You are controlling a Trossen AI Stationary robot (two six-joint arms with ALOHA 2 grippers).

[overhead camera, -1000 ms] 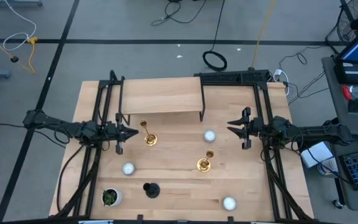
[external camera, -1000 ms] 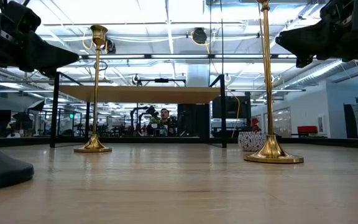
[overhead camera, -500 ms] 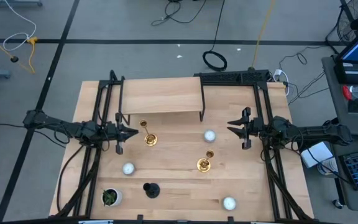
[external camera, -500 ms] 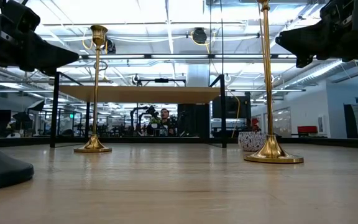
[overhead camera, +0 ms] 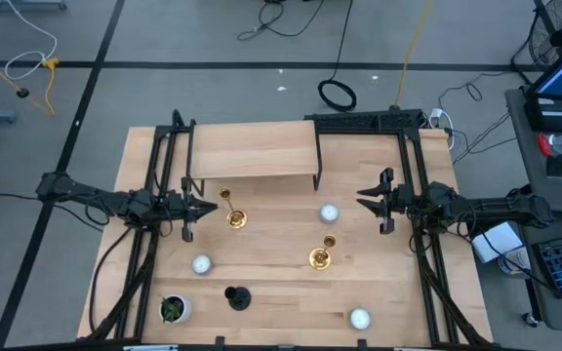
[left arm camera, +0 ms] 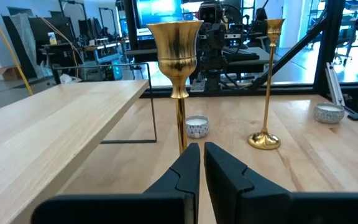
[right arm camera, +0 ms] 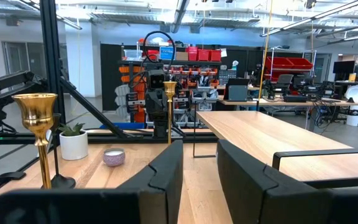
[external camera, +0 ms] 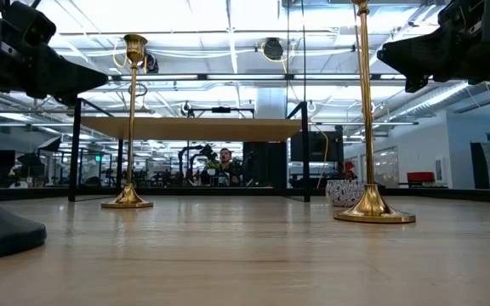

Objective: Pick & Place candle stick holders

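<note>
Nothing is shifting since the earlier frames. Left gripper (overhead camera: 206,207), fingers nearly together, is hovering mid-left beside a gold candlestick (overhead camera: 235,218). Right gripper (overhead camera: 364,197), fingers apart, is waiting mid-right. Second gold candlestick (overhead camera: 320,257) is standing lower center, the black holder (overhead camera: 236,296) below.

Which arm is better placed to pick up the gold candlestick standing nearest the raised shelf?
Left. The left gripper hovers right beside that gold candlestick, fingers nearly shut, its stem straight ahead in the wrist view. The right gripper, open, waits across the table.
</note>
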